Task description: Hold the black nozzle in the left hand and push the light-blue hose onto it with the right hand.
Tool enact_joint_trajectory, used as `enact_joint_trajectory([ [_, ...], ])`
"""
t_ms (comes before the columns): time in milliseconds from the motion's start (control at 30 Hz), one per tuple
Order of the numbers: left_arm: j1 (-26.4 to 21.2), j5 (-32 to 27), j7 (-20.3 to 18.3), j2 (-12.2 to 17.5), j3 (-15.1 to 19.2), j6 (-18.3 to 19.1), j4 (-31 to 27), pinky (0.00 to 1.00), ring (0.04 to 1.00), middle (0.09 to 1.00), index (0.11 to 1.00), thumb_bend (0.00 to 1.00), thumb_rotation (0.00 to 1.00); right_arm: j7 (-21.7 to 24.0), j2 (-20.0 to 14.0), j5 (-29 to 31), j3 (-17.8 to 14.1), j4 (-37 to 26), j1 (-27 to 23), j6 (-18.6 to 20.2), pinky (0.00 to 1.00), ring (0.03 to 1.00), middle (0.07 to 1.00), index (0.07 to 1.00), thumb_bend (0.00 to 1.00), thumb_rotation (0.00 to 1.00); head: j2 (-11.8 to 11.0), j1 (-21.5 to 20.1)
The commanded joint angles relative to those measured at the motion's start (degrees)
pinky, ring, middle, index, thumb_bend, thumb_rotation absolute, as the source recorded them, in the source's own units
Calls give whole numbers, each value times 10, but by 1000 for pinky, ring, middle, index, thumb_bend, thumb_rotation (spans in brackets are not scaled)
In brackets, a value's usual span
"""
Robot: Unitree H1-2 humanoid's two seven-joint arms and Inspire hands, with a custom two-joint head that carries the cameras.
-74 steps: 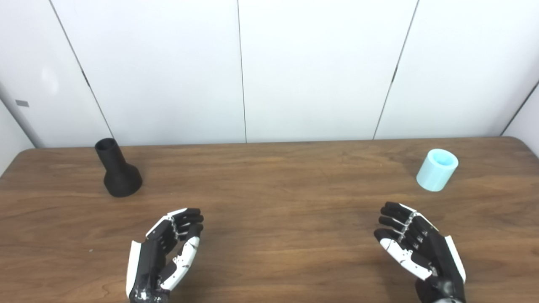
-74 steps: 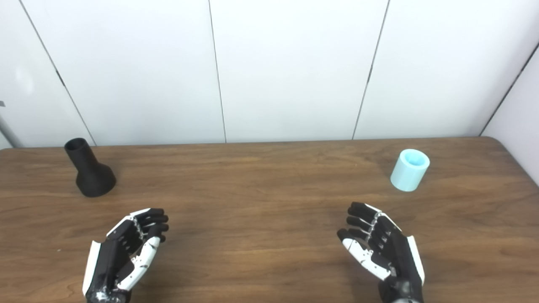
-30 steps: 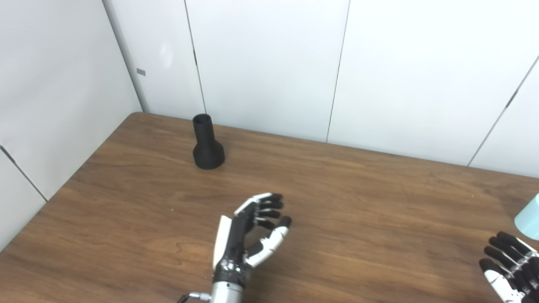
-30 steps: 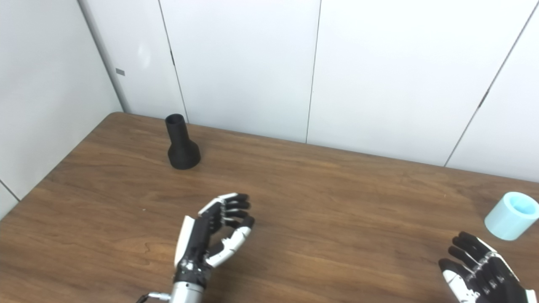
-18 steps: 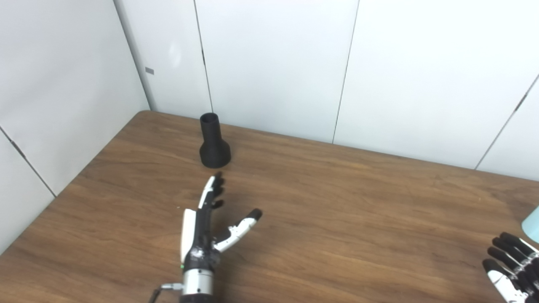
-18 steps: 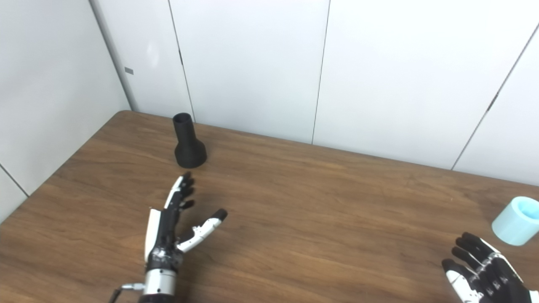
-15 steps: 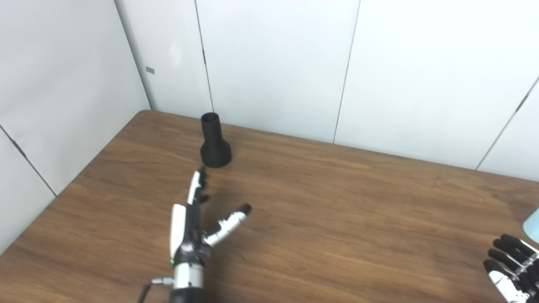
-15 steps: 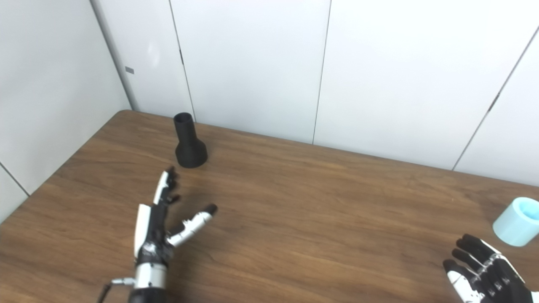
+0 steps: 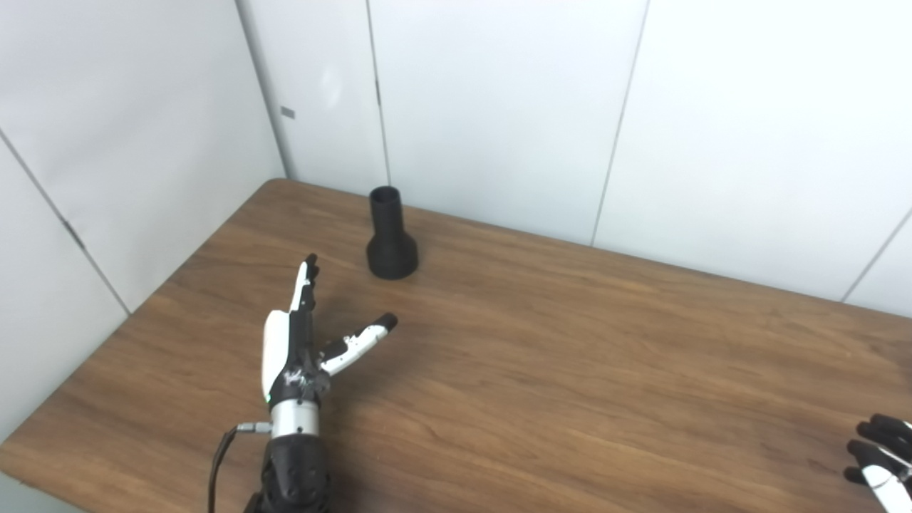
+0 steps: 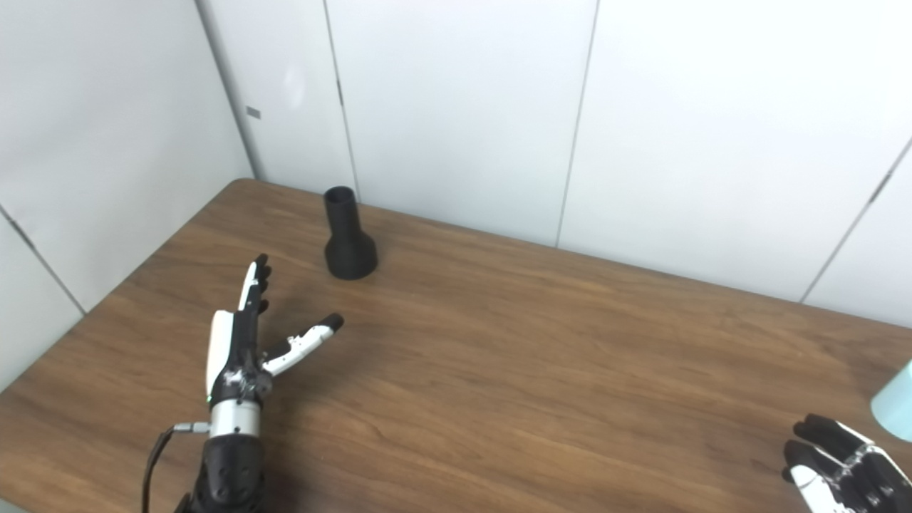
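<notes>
Left hand hovers with fingers released and spread, near an upright black nozzle on the table. Right hand, mostly cropped, fingers unclear.

Looks like a lab / robot test booth, not a home or shop. Plain white wall panels w/ thin dark seams run beyond and to the left of the left hand, boxing in the corner; no decor, shelves or windows. Small grey tag on a panel up beyond that hand. Bare wood-grain table under both hands, rounded corner, w/ only test props on it: black nozzle just beyond the left hand's fingertips, a light-blue hose piece just beyond the right hand. Exposed cable at the left wrist adds to the rig feel.
</notes>
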Motion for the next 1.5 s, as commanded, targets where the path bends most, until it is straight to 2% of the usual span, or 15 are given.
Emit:
enact_joint_trajectory([
  [0, -30, 14, 9, 17, -1, -1, 5, 893, 951, 960, 982, 881, 364, -3, -7, -2, -8, -8, -15, -11, 509, 627, 651, 600, 330, 329, -1, 3],
  [133, -61, 18, 3, 36, -1, 21, 38, 840, 921, 948, 972, 924, 383, -1, -9, 1, -9, 1, -19, -17, 491, 613, 637, 583, 355, 359, -4, 8],
  [200, -79, 2, -9, 49, 0, 26, 56, 798, 901, 954, 975, 943, 363, 0, -9, 5, -11, 2, -21, -11, 487, 612, 636, 581, 365, 386, -6, 12],
  [233, -84, -4, -13, 52, 0, 28, 62, 803, 904, 958, 980, 953, 361, 0, -10, 6, -12, 3, -22, -9, 486, 612, 635, 581, 369, 392, -6, 12],
  [333, -104, -24, -51, 72, -5, 69, 76, 846, 932, 974, 991, 991, 373, 2, -12, 7, -13, 9, -23, -17, 476, 603, 630, 576, 406, 415, -8, 13],
  [533, -124, -38, -74, 99, -18, 75, 128, 820, 912, 940, 967, 1000, 324, 3, -12, 4, -12, 12, -24, -20, 467, 597, 620, 564, 428, 428, -10, 14],
  [733, -138, -63, -83, 111, -18, 70, 166, 837, 936, 970, 987, 1000, 309, 6, -15, -1, -10, 14, -22, -24, 464, 596, 620, 564, 469, 463, -11, 15],
  [833, -148, -68, -86, 120, -24, 62, 187, 842, 941, 979, 996, 1000, 300, 4, -13, -2, -10, 10, -22, -14, 460, 592, 619, 564, 463, 462, -12, 15],
  [1033, -172, -53, -89, 145, -56, 47, 231, 815, 903, 943, 977, 1000, 353, 8, -18, -7, -7, 11, -18, -17, 450, 589, 617, 564, 480, 489, -14, 8],
  [1200, -191, -20, -115, 170, -106, 80, 245, 746, 869, 947, 985, 1000, 368, 12, -17, -5, -9, 13, -17, -26, 441, 583, 612, 558, 491, 489, -16, 3],
  [1467, -216, -8, -126, 173, -143, 105, 272, 727, 864, 950, 973, 1000, 343, 13, -16, -2, -13, 13, -15, -26, 420, 559, 592, 539, 545, 498, -16, -10],
])
